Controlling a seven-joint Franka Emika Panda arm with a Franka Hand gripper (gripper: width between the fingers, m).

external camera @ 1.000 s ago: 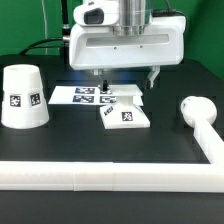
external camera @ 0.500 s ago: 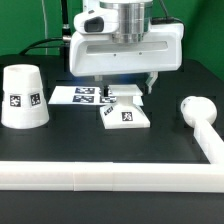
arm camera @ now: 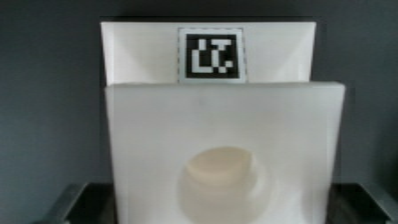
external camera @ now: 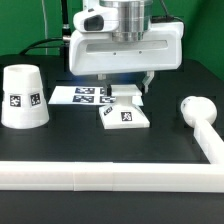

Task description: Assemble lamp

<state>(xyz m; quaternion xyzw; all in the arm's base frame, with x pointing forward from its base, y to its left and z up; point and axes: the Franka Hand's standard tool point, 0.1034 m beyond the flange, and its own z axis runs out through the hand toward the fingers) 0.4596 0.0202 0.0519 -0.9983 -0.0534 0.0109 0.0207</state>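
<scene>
The lamp's flat square base (external camera: 126,112) lies on the black table with a tag on its front face. In the wrist view the base (arm camera: 222,120) fills the picture, with a round socket near its close end. My gripper (external camera: 125,82) hangs just above the base's far part, closed on it, one finger on each side of it. In the wrist view the gripper (arm camera: 217,205) shows only as dark fingertips (arm camera: 75,203) at the base's two sides, gripping it. The tapered shade (external camera: 24,97) stands mouth down at the exterior view's left. The bulb (external camera: 192,105) lies at the exterior view's right.
The marker board (external camera: 80,95) lies flat behind the base, partly under the gripper. A white L-shaped wall (external camera: 110,180) runs along the table's front and up the exterior view's right side, with the bulb against it. Cables hang behind the arm.
The gripper has come down a little toward the base and has closed on it. The base, shade and bulb have not moved.
</scene>
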